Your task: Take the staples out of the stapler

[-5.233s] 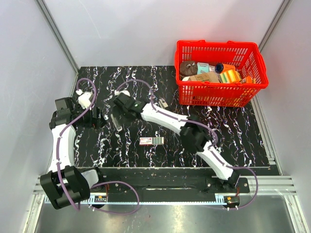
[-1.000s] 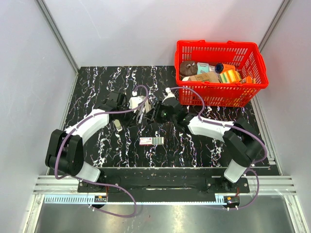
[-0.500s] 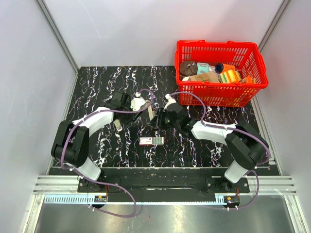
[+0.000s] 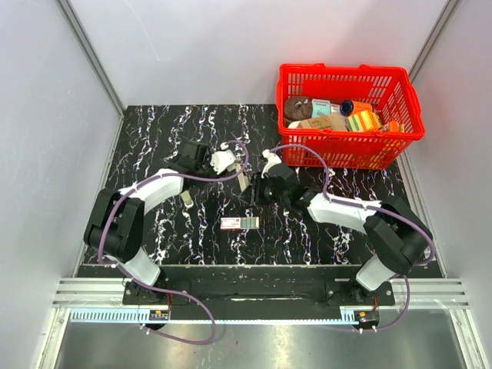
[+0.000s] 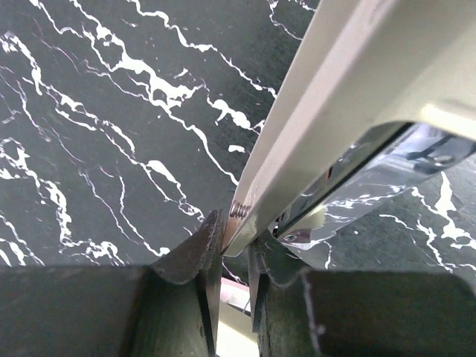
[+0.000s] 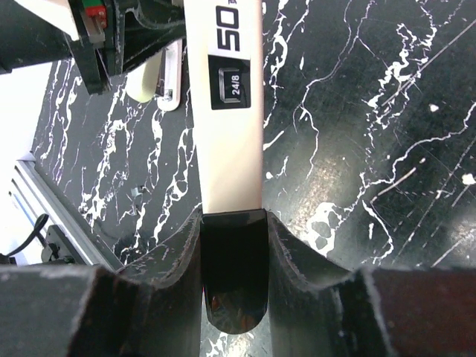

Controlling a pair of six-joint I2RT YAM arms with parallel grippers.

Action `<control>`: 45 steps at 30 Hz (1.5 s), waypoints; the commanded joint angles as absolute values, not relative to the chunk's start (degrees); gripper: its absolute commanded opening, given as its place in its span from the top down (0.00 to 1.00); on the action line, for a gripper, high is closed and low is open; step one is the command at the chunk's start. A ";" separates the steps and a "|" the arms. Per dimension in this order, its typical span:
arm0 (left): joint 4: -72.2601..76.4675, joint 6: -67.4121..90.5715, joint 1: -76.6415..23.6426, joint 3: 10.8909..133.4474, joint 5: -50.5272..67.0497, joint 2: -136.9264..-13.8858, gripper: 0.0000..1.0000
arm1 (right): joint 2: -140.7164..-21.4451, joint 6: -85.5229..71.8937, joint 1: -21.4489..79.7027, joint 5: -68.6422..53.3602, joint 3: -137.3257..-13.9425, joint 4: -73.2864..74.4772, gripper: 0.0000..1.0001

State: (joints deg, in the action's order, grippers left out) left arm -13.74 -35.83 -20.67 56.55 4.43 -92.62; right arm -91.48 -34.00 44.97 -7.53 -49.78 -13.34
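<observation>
Top external view has the two arms meeting near the middle of the black marbled table (image 4: 154, 131), with the stapler (image 4: 245, 183) caught between them, just above a small box (image 4: 239, 223) that lies flat nearer the bases. A little pale piece (image 4: 187, 197) lies off to the left, and a red basket (image 4: 344, 71) full of odds and ends stands at the far right corner, well apart from the work.

From the right wrist, the right gripper (image 6: 233, 219) is clamped across the stapler's dark end, both fingers snug against its sides, the cream cover (image 6: 232, 134) running away from it. From the left wrist, the left gripper (image 5: 236, 236) is pinched tight on the thin edge of that cover, with the shiny metal track (image 5: 372, 167) showing just beneath it.

I'd say the step in hand is opening the stapler: one arm steadies it, the other has the cover. No staples can be seen from any view. The next move looks to call for swinging the cover up and away from the track while the right grip stays firm, without the thin edge slipping out of the pinch.
</observation>
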 commanded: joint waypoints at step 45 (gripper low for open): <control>-29.08 -21.97 -27.69 68.28 27.59 -93.78 0.72 | -97.82 -28.57 41.93 7.64 -67.94 -1.85 1.00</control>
